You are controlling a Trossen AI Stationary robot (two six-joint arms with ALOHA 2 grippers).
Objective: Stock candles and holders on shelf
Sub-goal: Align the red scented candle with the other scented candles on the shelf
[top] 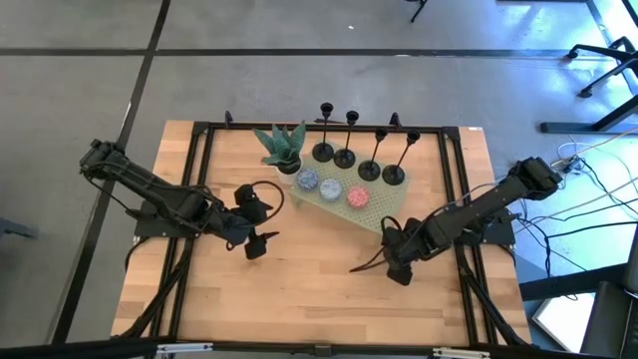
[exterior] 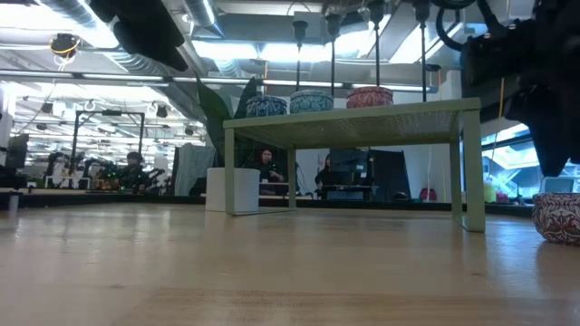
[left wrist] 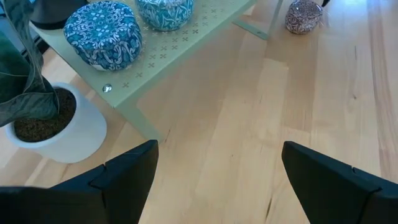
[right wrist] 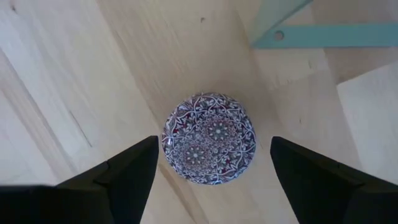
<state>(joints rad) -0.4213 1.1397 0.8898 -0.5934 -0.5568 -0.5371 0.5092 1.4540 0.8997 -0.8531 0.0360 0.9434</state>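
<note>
on the near half of the wooden table (top: 299,299) the right arm is low over the boards, the left one higher. the right gripper (right wrist: 211,163) hangs directly above the last loose candle (right wrist: 209,137), a red-and-white patterned puck lying flat on the table, just off the near right leg of the shelf (top: 384,211). its fingers stand spread, one on either side of the puck and clear of it; nothing is gripped. judgement: this straddle is the set-up for a pinch across the round sides, so the puck can be lifted to the shelf top.

the left gripper (left wrist: 214,177) waits toward the table's left side, fingers wide apart and empty, facing the shelf's left end, well away from the working arm.

farther in, three candles (top: 331,189) sit in a row on the pale green perforated shelf, two blue and one pink. a gap at the row's right end appears kept for the fourth. at the shelf's left end stands a potted plant (top: 282,150).

farthest, along the shelf's back edge, four black holders (top: 359,150) stand upright, empty.
</note>
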